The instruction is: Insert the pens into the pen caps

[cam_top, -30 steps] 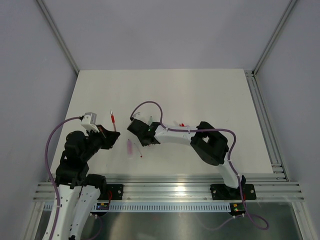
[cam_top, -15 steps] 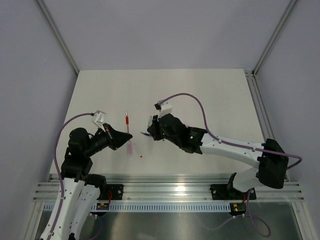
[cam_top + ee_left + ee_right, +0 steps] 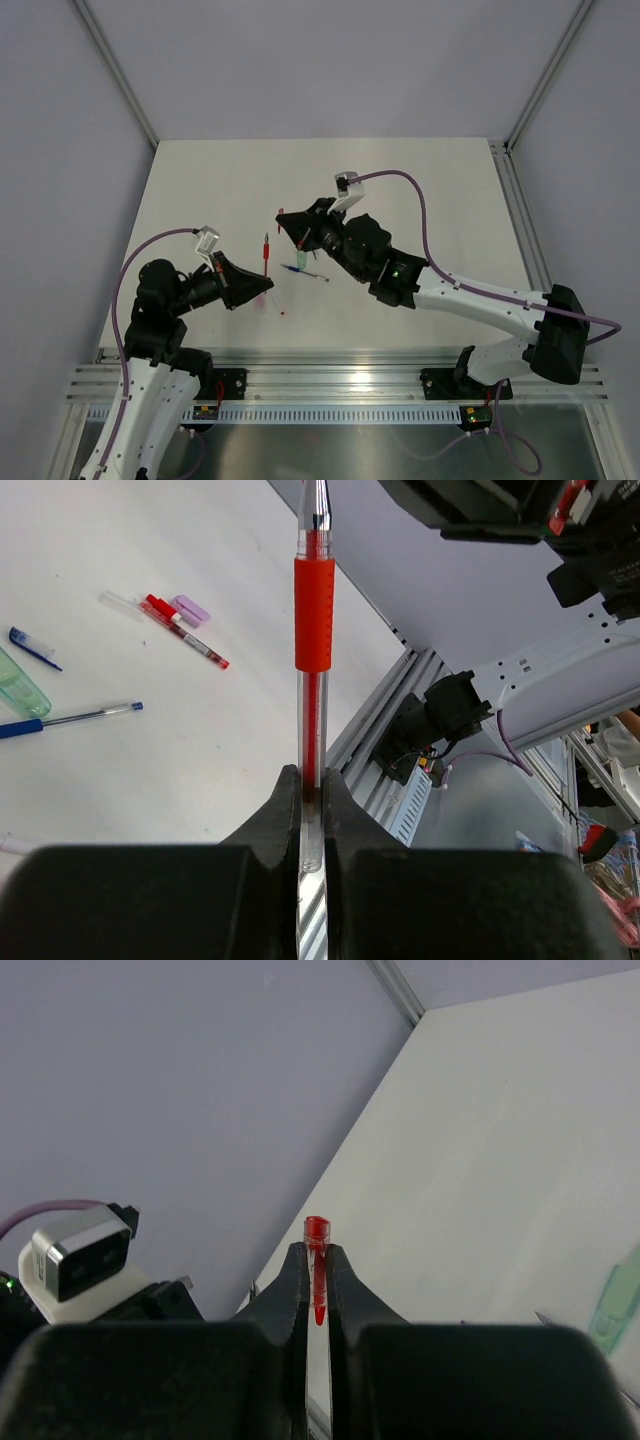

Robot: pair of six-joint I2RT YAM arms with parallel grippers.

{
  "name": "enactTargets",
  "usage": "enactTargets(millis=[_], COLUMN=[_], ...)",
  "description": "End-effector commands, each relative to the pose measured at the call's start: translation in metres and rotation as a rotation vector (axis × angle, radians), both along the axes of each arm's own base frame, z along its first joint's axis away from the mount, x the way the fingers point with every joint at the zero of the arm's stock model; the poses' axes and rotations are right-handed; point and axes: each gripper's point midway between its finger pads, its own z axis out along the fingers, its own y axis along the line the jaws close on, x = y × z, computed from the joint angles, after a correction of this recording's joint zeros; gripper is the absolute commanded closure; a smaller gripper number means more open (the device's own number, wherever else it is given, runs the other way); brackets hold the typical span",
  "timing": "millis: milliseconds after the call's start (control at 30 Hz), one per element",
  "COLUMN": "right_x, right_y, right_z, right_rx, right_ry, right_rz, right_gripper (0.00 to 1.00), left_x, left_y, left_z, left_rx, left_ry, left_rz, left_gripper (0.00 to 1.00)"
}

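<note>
The red pen point(image 3: 314, 610), likely light and slick, is clamped low on its barrel by the left gripper point(image 3: 312, 785), the red pen cap point(image 3: 317, 1228) by the right gripper point(image 3: 317, 1258).

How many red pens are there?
2: one red pen held in the left gripper, a second red pen on the table beside a lilac cap. Others may be hidden.

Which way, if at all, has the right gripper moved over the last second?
Yes. In the top view the right gripper has shifted away from the table's near edge, toward its far edge.
</note>
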Motion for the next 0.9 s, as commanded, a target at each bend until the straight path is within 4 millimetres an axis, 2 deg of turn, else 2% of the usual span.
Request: enactTargets(millis=[0,133,267,567,867], right_x=[0.014,0.014,0.01,0.001,-0.004], right_y=[0.005,0.016,0.023,0.031,0.032], right_z=[0.052,0.059,0.056,0.03,0.016], right_rx=[0.16,0.188,0.191,0.152,0.123], right_ry=[-0.049,-0.058,-0.056,-0.026,-0.016], right_rz=[-0.05,-0.02,0.019,0.073,0.078], right_gripper=[1.0,1.0,1.0,1.0,1.0], left_x=[-0.006,-0.006,-0.005,-0.003,-0.002], left_y=[-0.003,-0.004,-0.003,-0.002,-0.001], left_z=[0.007,0.007,0.007,0.007,0.008], left_rx=[-0.005,-0.005,-0.005,-0.005,-0.007], left_ry=[-0.056,-0.054,-0.055,-0.055,-0.061], left_rz=[-0.049,-0.051,-0.045,-0.026,-0.012], left_gripper=[1.0,1.0,1.0,1.0,1.0])
